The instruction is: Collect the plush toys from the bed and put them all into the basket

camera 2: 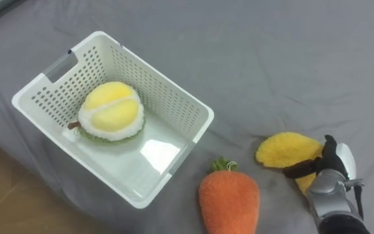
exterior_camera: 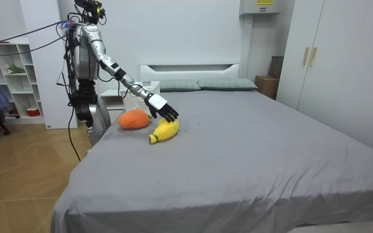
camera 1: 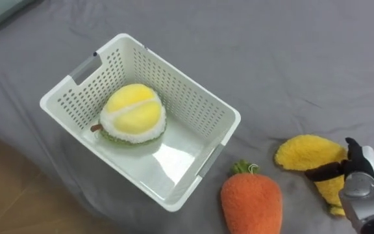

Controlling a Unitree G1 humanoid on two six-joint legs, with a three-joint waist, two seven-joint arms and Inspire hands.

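my right hand point(camera 1: 362, 195) has its dark fingers open above the middle of the soft yellow plush toy point(camera 1: 304, 155) on the grey bed point(camera 1: 291, 58) beside the orange plush carrot point(camera 1: 252, 205); i judge the toy light and squashy, best held round that narrow middle.

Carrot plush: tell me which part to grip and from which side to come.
Grip the carrot plush across its broad orange middle, probably from straight above. It lies flat on the bed with its green top pointing away, and both flanks are free: the basket stands to its left, the yellow plush to its right.
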